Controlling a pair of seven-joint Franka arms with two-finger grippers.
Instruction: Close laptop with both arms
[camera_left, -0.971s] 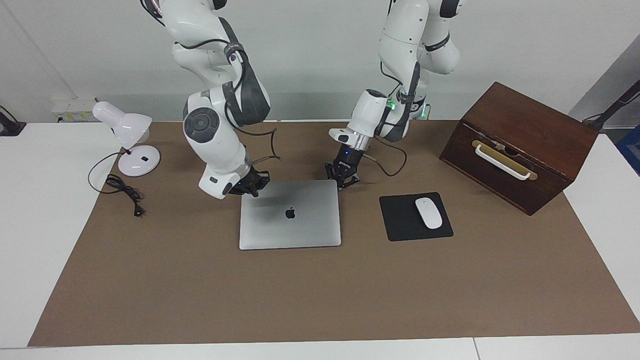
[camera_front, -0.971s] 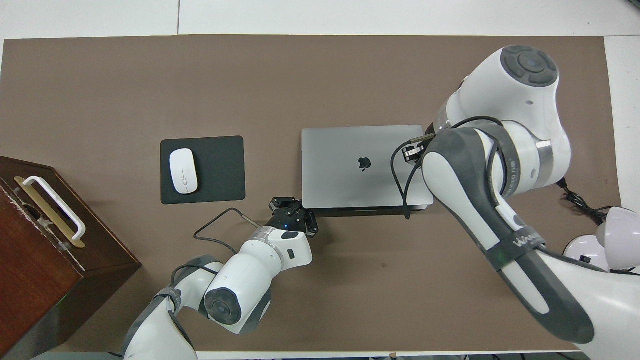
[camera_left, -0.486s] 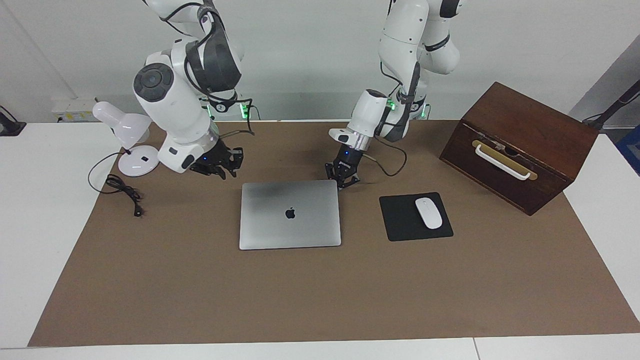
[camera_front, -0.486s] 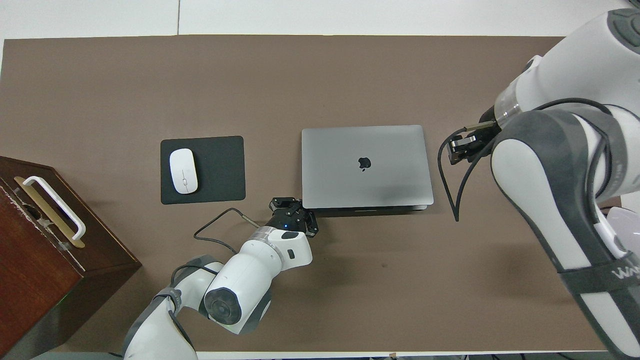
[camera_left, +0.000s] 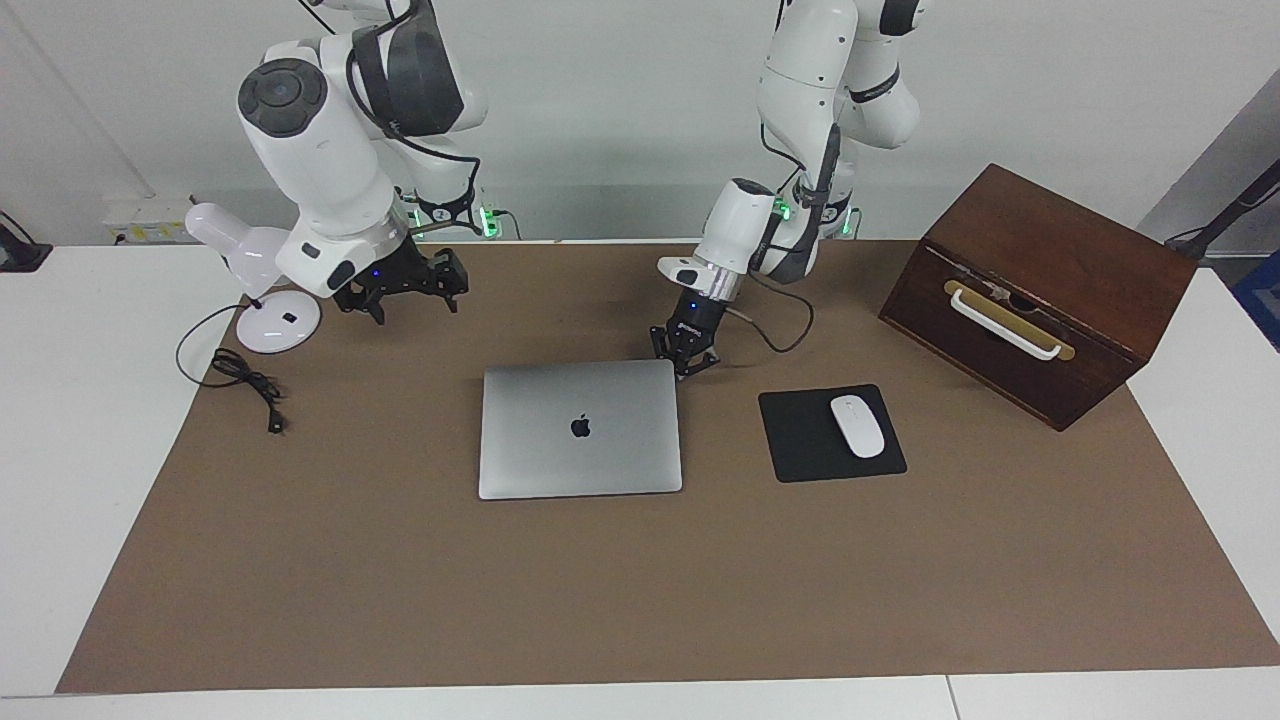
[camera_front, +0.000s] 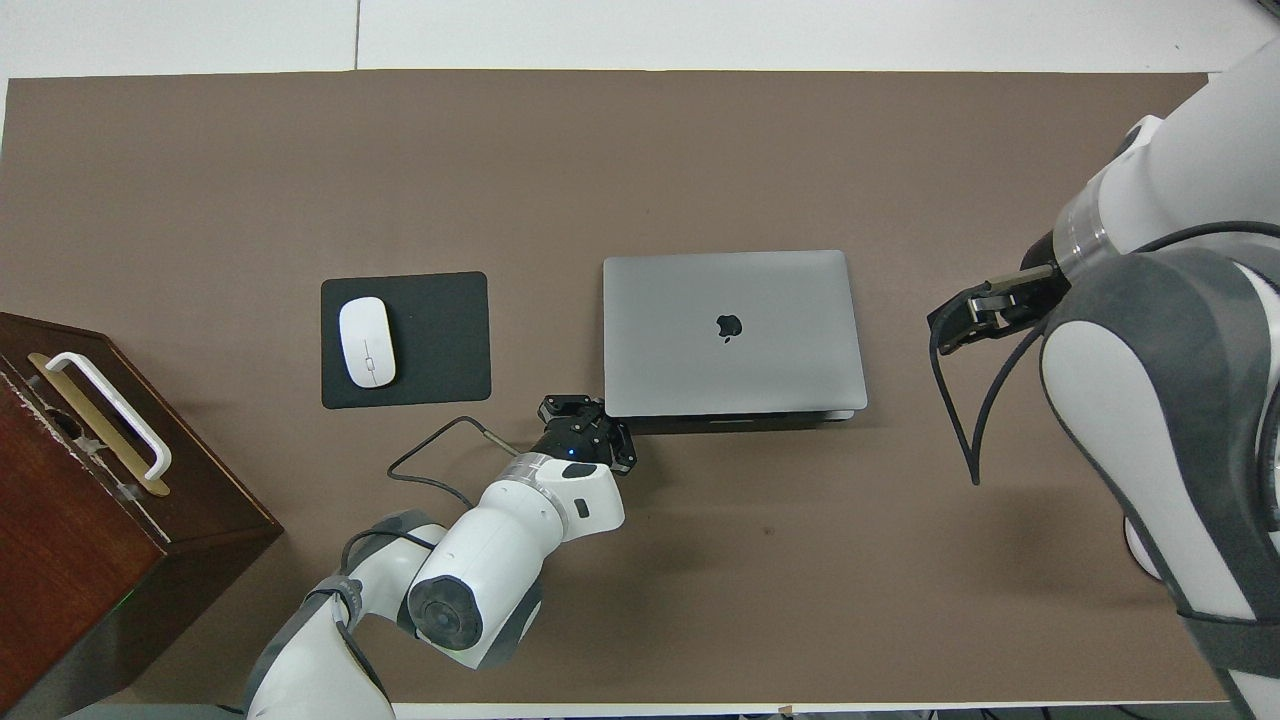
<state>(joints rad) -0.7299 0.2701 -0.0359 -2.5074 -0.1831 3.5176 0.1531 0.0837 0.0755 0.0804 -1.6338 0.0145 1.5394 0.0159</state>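
the laptop (camera_left: 580, 428) (camera_front: 733, 333) lies partly open near the middle of the desk (camera_left: 640, 590) (camera_front: 640, 150). the left tool (camera_left: 686, 358) (camera_front: 585, 437) sits low at the laptop's corner nearest the robots, toward the mouse pad (camera_left: 830, 433) (camera_front: 405, 339); whether its fingers are apart i cannot tell. the right tool (camera_left: 405, 287) (camera_front: 975, 315), fingers apart, hangs over the brown mat beside the lamp (camera_left: 258, 272), toward the right arm's end of the desk.
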